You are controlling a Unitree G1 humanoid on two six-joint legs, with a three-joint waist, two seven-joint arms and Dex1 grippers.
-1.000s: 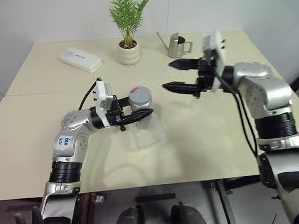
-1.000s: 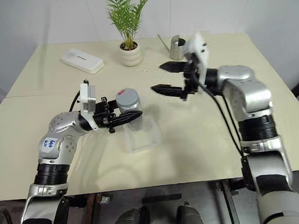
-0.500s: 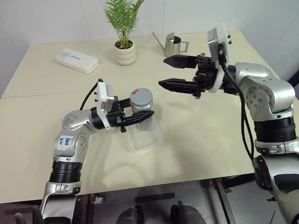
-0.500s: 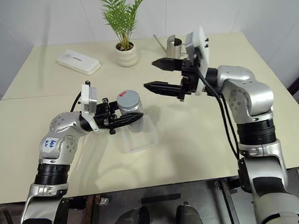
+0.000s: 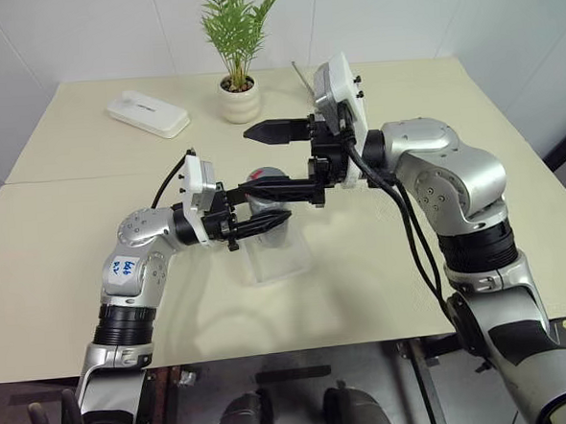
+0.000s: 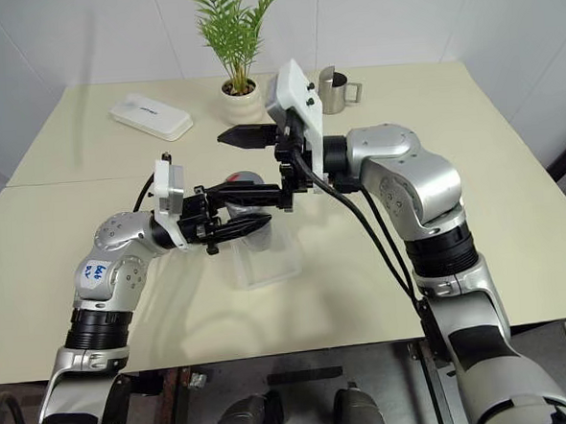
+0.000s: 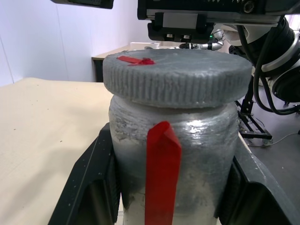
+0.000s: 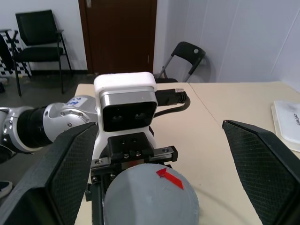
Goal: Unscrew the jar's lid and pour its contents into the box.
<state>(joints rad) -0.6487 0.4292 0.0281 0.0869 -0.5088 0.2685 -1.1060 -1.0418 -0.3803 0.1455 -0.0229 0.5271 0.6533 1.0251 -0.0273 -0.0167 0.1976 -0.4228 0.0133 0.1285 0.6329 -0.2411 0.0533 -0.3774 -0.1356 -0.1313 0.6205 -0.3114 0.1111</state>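
- My left hand (image 5: pixel 264 220) is clamped on the jar (image 7: pixel 171 159), one black finger on each side of its silvery-grey body, just below the lid.
- The jar stands upright, its long axis vertical and its lid end pointing up; my left fingers (image 5: pixel 255 226) lie close to level and reach in from its left side.
- A red strip runs up the jar's wall, seen in the left wrist view.
- The lid (image 8: pixel 150 196) sits on top of the jar: round, flat, grey, ribbed around its edge, with a red mark on its upper face.
- The jar is held above the box (image 5: pixel 279 258), a shallow clear plastic tray lying on the table (image 5: pixel 64 245), near the middle of the table.
- My right hand (image 5: pixel 282 159) points to my left at about level, its two fingers wide apart and gripping nothing.
- One right finger (image 5: pixel 280 131) is beyond the jar and higher; the other lies right by the lid's near edge. I cannot tell whether it touches the lid.
- At the back of the table stand a potted plant (image 5: pixel 240 97), a flat white case (image 5: pixel 147 114) and a steel watering can (image 6: pixel 334 88).
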